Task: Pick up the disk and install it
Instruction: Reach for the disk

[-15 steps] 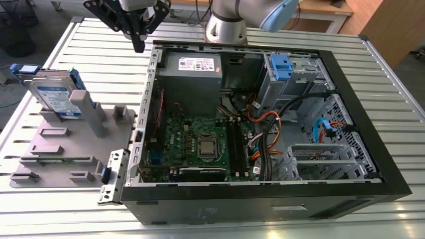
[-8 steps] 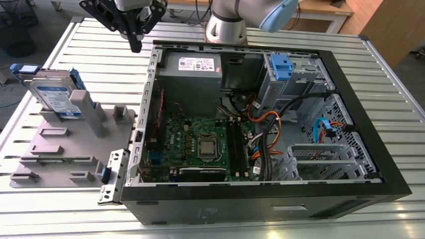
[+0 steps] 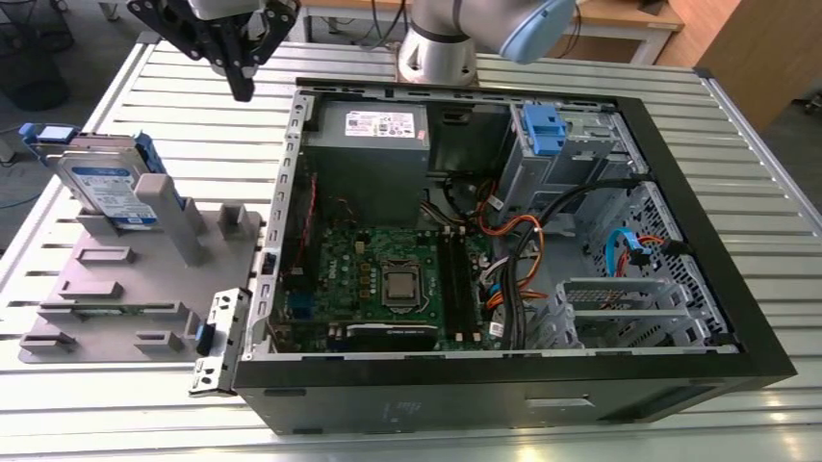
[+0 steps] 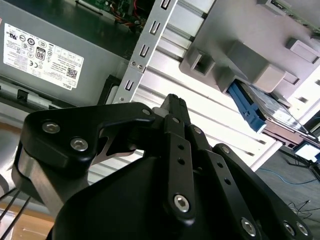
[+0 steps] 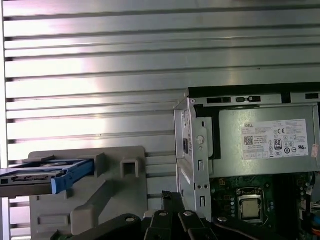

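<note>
Disk [image 3: 110, 188] sits at the exterior view's left, propped at a tilt in the grey holder [image 3: 129, 289], nothing touching it. The gripper [image 3: 242, 91] hangs well apart, by the open PC case [image 3: 514, 395] corner, fingers pinched together, empty. So the disk lies leftward and lower in that view.

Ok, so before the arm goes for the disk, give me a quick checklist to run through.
1. Disk seated on the grey fixture, leaning upright: ok.
2. Gripper empty: ok.
3. Gripper open for a grasp: not ok, it looks shut.
4. Gripper lined up over the disk: not ok, it hangs above the table, between the fixture and the computer case.
5. Case side open: ok.
6. Cables clear of the disk's bay: cannot tell.
</note>
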You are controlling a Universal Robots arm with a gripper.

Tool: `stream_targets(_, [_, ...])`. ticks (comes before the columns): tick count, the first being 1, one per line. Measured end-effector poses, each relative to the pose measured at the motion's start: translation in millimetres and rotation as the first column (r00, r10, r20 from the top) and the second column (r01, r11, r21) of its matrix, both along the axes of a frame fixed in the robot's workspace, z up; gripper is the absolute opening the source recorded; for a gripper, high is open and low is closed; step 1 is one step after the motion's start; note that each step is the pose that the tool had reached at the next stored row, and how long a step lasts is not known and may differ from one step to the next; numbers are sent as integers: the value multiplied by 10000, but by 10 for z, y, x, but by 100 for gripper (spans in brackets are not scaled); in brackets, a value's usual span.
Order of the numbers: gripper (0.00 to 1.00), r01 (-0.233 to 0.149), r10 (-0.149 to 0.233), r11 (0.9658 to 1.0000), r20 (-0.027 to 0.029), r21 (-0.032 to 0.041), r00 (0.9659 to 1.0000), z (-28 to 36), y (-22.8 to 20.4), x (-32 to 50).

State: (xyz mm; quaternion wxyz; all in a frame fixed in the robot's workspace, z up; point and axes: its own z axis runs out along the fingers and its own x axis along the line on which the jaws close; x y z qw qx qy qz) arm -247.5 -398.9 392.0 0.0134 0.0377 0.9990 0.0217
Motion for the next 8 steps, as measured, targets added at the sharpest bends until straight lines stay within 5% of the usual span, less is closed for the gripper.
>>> stream_targets(8, [11, -17, 17, 10000, 0, 0, 10000, -4, 0, -173])
